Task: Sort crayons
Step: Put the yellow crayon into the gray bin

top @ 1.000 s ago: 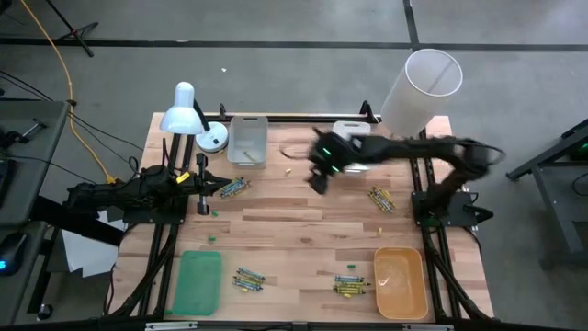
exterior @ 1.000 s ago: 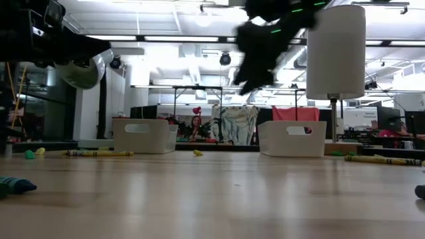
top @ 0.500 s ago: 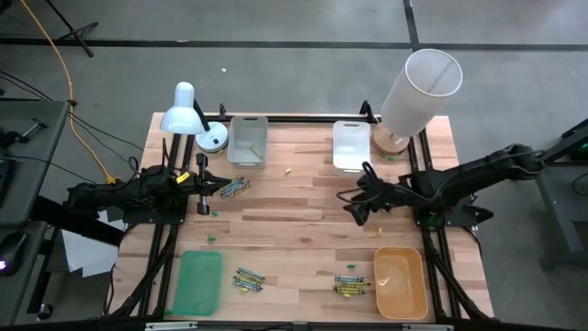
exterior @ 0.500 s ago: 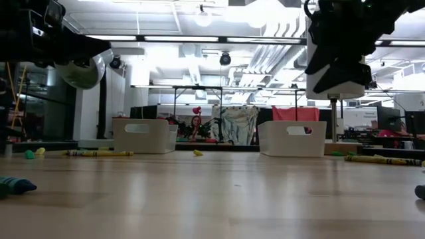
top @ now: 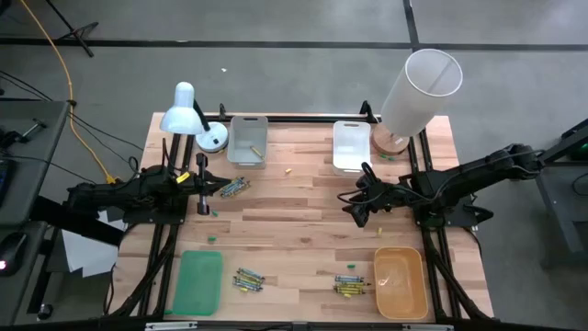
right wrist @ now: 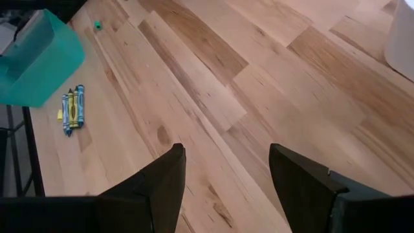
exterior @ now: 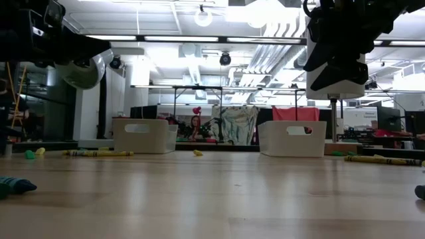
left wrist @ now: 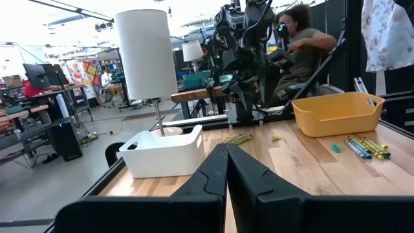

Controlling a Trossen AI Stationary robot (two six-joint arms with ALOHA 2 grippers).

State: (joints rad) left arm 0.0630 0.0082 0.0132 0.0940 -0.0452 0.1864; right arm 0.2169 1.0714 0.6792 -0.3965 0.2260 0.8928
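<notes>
Crayons lie in small heaps on the wooden table: one [top: 233, 188] just in front of my left gripper [top: 208, 188], one [top: 248, 278] beside the green tray [top: 198, 281], one [top: 349, 285] beside the orange tray [top: 401, 281]. My left gripper is shut and empty at the table's left edge; its wrist view shows the closed fingers [left wrist: 226, 165]. My right gripper [top: 355, 211] hangs open above the table's right middle, tilted down, with bare wood between its fingers [right wrist: 226, 181]. Its wrist view shows the crayons [right wrist: 71, 109] near the green tray [right wrist: 39, 58].
Two white bins [top: 248, 140] [top: 351, 145] stand at the far edge. A white desk lamp [top: 188, 110] stands at the far left and a tall white lampshade [top: 418, 87] at the far right. A person sits beyond the table in the left wrist view.
My right gripper has swung from the far middle of the table toward the right and near edges, rolling about its own axis. It has stood still for the last half second. The crayons have not moved.
</notes>
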